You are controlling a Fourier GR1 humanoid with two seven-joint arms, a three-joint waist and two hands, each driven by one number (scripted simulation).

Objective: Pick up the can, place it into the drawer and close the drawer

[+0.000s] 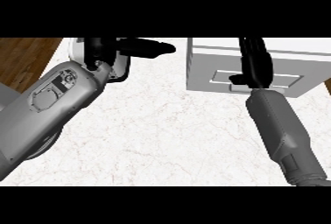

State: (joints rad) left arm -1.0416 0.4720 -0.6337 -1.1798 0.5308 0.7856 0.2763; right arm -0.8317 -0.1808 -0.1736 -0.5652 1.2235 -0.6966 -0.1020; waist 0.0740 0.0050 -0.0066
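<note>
Can: we can't spot it anywhere, maybe hidden, can't tell. Drawer [257, 81] sits in the front of a white cabinet box [213, 57] at the far right of the marble counter [168, 135]; its front panel looks flush with the box face, so we read it as closed. Right hand [254, 61] lies over the cabinet top and drawer front, fingers stretched out long toward the far side, flat against the panel, holding nothing that we can see. Right forearm [284, 131] runs from the near right edge up to it. Left hand [139, 47] at far left, fingers extended and pointing right, nothing visible in it. Left forearm [51, 100] fills the left side. Wood floor [26, 57] shows past the counter's far left corner
</note>
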